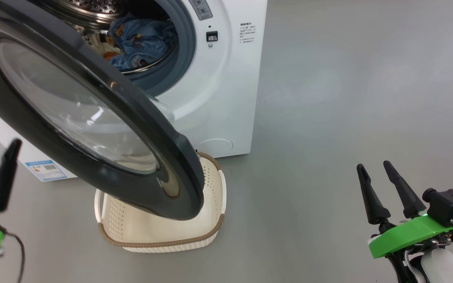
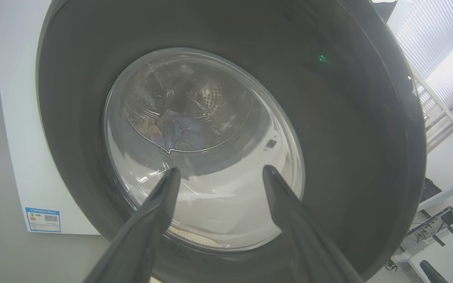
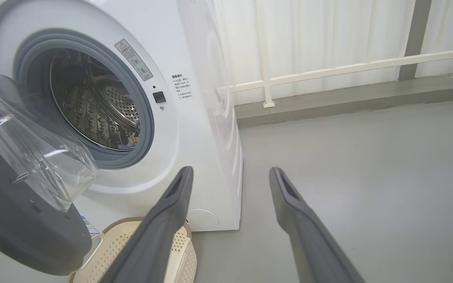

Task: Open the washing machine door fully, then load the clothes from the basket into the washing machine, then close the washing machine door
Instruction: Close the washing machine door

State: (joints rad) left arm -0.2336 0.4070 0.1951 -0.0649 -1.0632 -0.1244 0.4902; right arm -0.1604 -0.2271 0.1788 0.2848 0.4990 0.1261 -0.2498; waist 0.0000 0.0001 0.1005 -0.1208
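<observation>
Round, black-rimmed glass washing machine door [image 1: 73,106] is judged stiff and slippery, best pushed at its free rim; left gripper [image 2: 221,171] and right gripper [image 1: 374,168] are seen open, empty.

From the head: looks forward and steeply down, close above the washing machine door [image 1: 92,129], with the basket [image 1: 212,188] beneath and grey floor [image 1: 348,98] to the right. From the left wrist: aimed along the left tool [image 2: 220,169], very near the door's outer face, through its glass into the drum [image 2: 210,96]. From the right wrist: low, farther back, aimed along the right tool [image 3: 231,169] at the washing machine [image 3: 199,98] front. Shared by all three: door and drum.
</observation>
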